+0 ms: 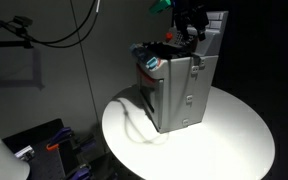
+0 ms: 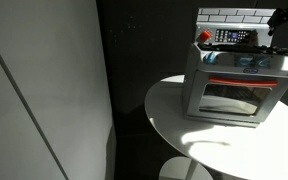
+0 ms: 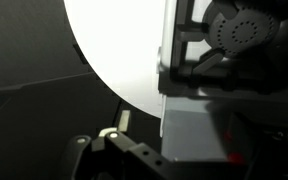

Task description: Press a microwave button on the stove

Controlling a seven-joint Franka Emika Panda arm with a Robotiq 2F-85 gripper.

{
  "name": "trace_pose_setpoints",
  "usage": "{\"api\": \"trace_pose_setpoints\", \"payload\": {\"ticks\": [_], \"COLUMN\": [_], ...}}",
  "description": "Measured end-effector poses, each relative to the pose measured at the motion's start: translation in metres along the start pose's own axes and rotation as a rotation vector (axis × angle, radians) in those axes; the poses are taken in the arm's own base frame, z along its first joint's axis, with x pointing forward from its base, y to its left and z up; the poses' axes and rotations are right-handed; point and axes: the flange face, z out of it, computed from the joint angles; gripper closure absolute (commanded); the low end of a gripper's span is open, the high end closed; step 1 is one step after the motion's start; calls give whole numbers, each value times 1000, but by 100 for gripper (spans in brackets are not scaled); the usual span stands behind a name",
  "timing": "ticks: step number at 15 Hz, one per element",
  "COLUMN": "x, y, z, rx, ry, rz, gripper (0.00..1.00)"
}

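White table (image 2: 169, 118) bears upright stove (image 2: 229, 95), back tallest

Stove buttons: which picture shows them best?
In an exterior view the button panel on the stove faces the camera. In an exterior view the stove is side-on, its buttons seen at a slant. The wrist view shows the table edge and the stove's grey side and burner.

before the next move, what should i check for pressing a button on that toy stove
1. Stove upright on the round table: ok.
2. Control panel on the stove's back wall uncovered in an exterior view: ok.
3. End effector up near the stove's back wall: ok.
4. End effector lined up with one button: cannot tell.
5. End effector touching the panel: cannot tell.
6. Jaws open or shut: cannot tell.
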Motion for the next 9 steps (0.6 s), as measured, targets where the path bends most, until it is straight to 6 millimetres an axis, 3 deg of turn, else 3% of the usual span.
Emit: {"api": "trace_pose_setpoints", "payload": {"ticks": [9], "x": [8], "y": [-4], "z": [4], "rx": [-2], "ry": [6], "rz": [34], "gripper": [0]}}
